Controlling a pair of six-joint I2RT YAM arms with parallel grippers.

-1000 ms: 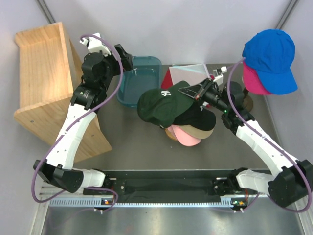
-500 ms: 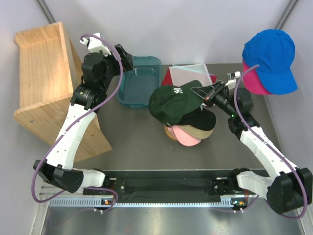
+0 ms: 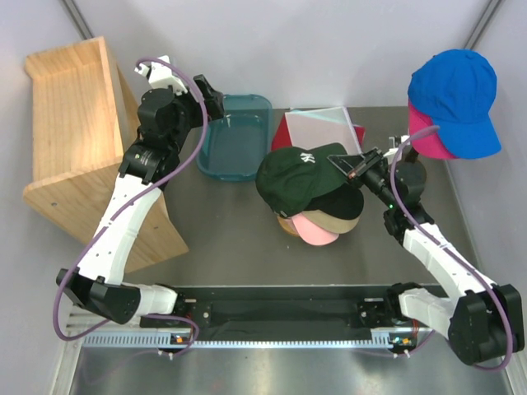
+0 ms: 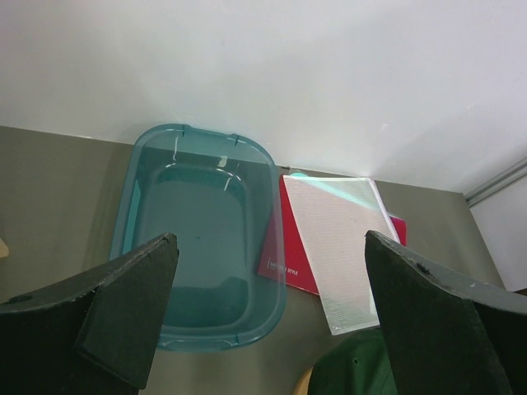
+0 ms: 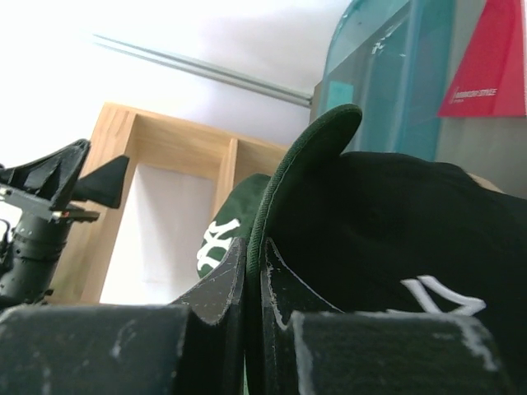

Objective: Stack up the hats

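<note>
A dark green cap [image 3: 300,174] with a white logo hangs over the stack in the middle of the table. My right gripper [image 3: 356,167] is shut on its brim. Below it lie a black cap [image 3: 342,203], a tan cap [image 3: 331,222] and a light pink cap [image 3: 317,235]. In the right wrist view the green brim [image 5: 305,164] is pinched edge-on in my right gripper [image 5: 254,263], with the black cap [image 5: 395,222] behind. A bright blue cap [image 3: 454,95] sits on a magenta cap [image 3: 426,138] at the far right. My left gripper [image 3: 216,99] [image 4: 272,313] stands open above the bin, holding nothing.
A teal plastic bin [image 3: 235,136] [image 4: 202,230] stands at the back centre. Beside it lie a red folder [image 3: 284,132] and a white sheet [image 3: 323,125]. A wooden shelf unit [image 3: 78,140] fills the left side. The green cap's crown [image 4: 350,370] shows at the left wrist view's lower edge.
My right gripper has carried the dark green cap to the right, so it now lies more squarely over the black cap. The left arm has not moved.
</note>
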